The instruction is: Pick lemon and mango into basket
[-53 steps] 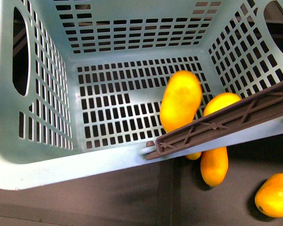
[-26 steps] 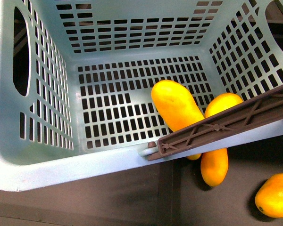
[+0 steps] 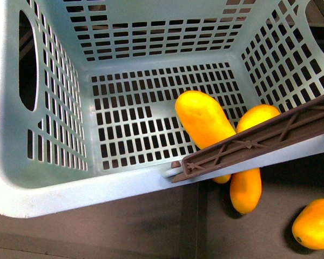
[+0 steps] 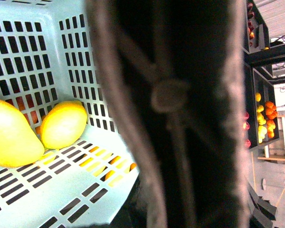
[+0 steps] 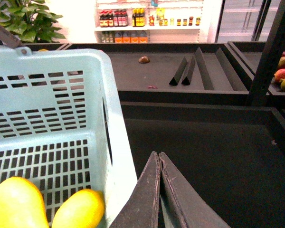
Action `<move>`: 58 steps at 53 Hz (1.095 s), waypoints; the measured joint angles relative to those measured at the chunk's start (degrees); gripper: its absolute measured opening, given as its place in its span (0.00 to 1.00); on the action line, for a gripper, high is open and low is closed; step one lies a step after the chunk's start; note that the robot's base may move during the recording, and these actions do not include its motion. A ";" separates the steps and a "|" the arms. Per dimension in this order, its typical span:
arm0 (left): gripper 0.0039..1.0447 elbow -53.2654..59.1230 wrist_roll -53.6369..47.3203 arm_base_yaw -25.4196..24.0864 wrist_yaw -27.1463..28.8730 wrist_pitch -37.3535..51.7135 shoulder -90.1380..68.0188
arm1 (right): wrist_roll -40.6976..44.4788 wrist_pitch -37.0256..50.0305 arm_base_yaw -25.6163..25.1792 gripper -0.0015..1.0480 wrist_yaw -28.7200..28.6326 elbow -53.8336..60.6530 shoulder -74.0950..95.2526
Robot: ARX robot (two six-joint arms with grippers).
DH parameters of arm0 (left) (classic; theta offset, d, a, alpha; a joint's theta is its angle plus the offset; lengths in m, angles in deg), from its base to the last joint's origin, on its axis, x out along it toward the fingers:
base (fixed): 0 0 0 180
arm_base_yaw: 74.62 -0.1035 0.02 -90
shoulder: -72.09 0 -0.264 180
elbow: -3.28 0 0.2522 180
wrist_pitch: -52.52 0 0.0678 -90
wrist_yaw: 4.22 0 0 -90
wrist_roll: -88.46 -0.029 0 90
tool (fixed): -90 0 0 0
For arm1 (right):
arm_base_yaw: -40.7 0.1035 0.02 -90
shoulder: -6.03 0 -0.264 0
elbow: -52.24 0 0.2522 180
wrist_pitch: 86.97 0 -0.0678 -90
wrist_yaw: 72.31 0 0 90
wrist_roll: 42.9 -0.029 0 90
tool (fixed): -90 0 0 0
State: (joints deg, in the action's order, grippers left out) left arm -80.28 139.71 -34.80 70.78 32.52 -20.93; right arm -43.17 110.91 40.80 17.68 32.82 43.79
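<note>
Upper end swung leftward, the long smooth orange-yellow mango lies in the mint slotted plastic basket; slippery, grip mid-body; right pincer clenched empty, left unseen.

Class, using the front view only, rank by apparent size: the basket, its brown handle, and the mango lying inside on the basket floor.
1. basket, filling most of the view
2. brown handle
3. mango

The handle sits nearer the camera, which inflates it.

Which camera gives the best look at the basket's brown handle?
The front view. There the handle runs in focus across the basket's near right corner, over the mangoes. The left wrist view has it as a dark blur filling the picture's middle. The right wrist view catches only its end at the basket's rim.
</note>
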 joint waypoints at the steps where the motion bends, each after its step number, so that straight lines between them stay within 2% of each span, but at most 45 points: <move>1: 0.04 0.00 -0.02 0.00 0.04 0.00 0.00 | 0.02 -0.26 0.00 0.02 0.00 0.15 -0.28; 20: 0.04 0.00 -0.13 0.00 0.02 0.00 0.00 | 0.02 -7.37 0.00 0.02 0.00 3.54 -10.86; 23: 0.04 0.00 -0.11 0.00 0.00 0.00 0.00 | 0.04 -5.97 0.00 0.02 0.00 4.63 -11.39; 58: 0.04 0.00 -0.09 0.00 0.00 0.00 0.00 | 0.07 -19.06 0.00 0.02 0.09 4.63 -25.20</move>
State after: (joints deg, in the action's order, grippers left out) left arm -80.28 139.62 -34.80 70.78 32.52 -20.93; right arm -43.11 91.85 40.80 17.77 37.46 18.59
